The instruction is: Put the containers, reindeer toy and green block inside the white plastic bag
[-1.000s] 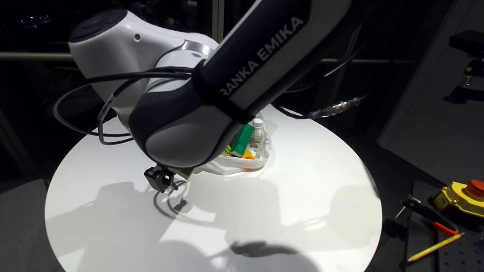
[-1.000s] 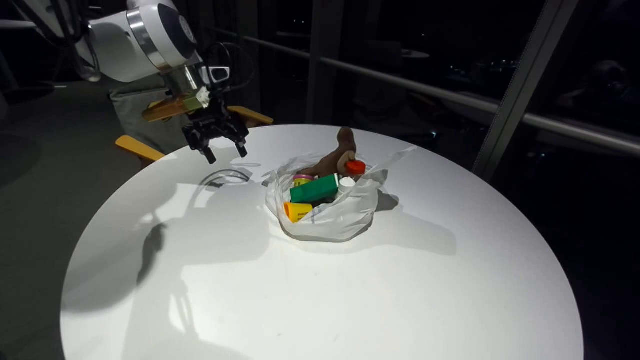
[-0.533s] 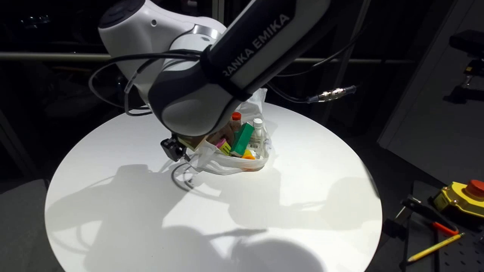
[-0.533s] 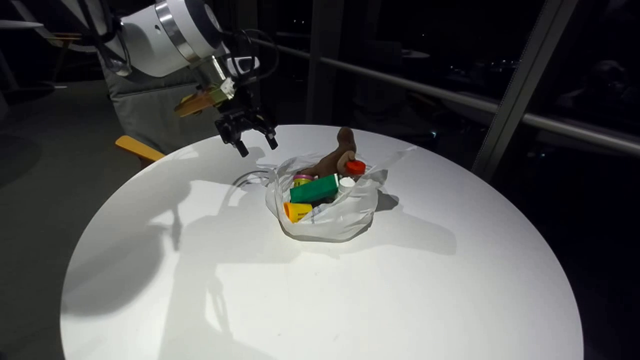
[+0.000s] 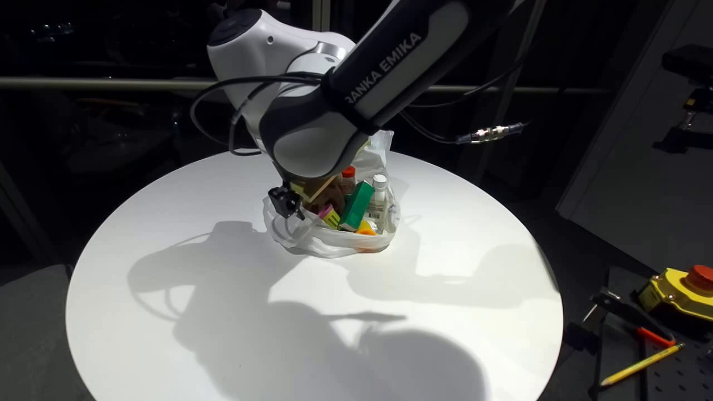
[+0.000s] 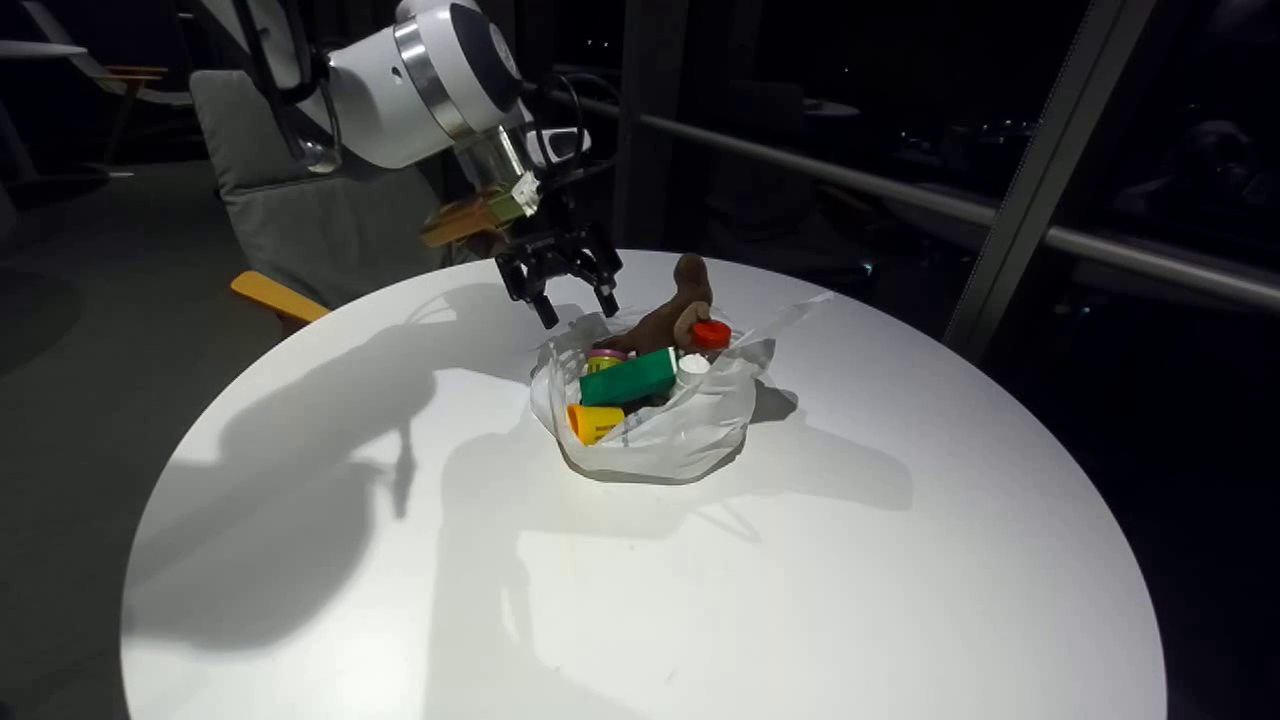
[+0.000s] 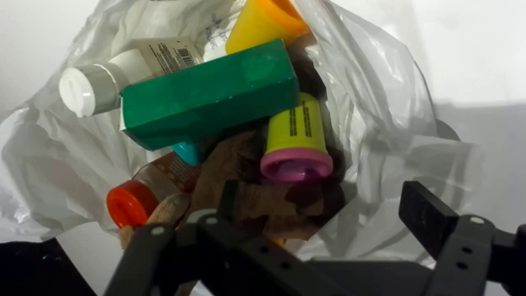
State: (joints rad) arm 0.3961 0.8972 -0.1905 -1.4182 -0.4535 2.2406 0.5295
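The white plastic bag (image 6: 680, 450) sits spread wide on the table. In it lie the green block (image 7: 209, 94), a white-capped bottle (image 7: 135, 65), a red-capped bottle (image 7: 131, 201), a yellow pot with an orange end (image 7: 263, 26) and a yellow pot with a pink lid (image 7: 296, 131). The reindeer toy (image 6: 660, 325) is brown, partly under the other items, with one end sticking up past the bag's rim. My gripper (image 6: 578, 308) hangs above the bag's edge. In the wrist view the gripper (image 7: 322, 197) is open, nothing held, the toy and bag film showing below its fingers.
The round white table (image 6: 800, 600) carries the bag, and the arm's shadow falls across it. A grey chair with an orange armrest (image 6: 280, 295) stands beyond its edge. An emergency stop (image 5: 682, 292) and a yellow pencil (image 5: 640, 365) lie on a side surface.
The arm has travelled toward the bag, bringing the gripper from beside it to over its edge. Its jaws stay apart. The bag and its contents look unmoved.
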